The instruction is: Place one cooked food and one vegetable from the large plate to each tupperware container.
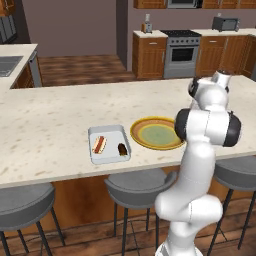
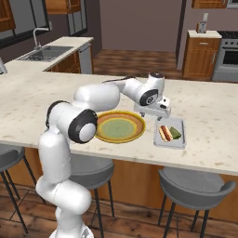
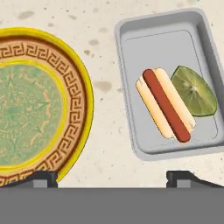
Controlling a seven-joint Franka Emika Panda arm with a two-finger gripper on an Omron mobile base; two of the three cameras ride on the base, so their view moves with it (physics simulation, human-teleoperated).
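The large plate (image 1: 156, 133) (image 2: 118, 126) (image 3: 30, 105) lies on the counter near its front edge, and its green centre is bare. On its left, one tupperware container (image 1: 109, 131) holds a hot dog (image 1: 99, 144) and a small dark piece (image 1: 122, 148). The other container (image 2: 170, 142) (image 3: 144, 39), right of the plate, holds a hot dog (image 2: 164, 133) (image 3: 164, 105) and a green wedge (image 2: 175, 133) (image 3: 194, 89). My gripper (image 2: 153, 116) (image 3: 112, 177) hovers open over the gap between the plate and this right container, with nothing held.
The counter's front edge (image 1: 100, 175) runs just before the containers, with grey stools (image 1: 135, 187) (image 2: 195, 183) below it. A sink (image 2: 44, 53) sits at the far left, and a stove (image 1: 181, 50) stands against the back wall.
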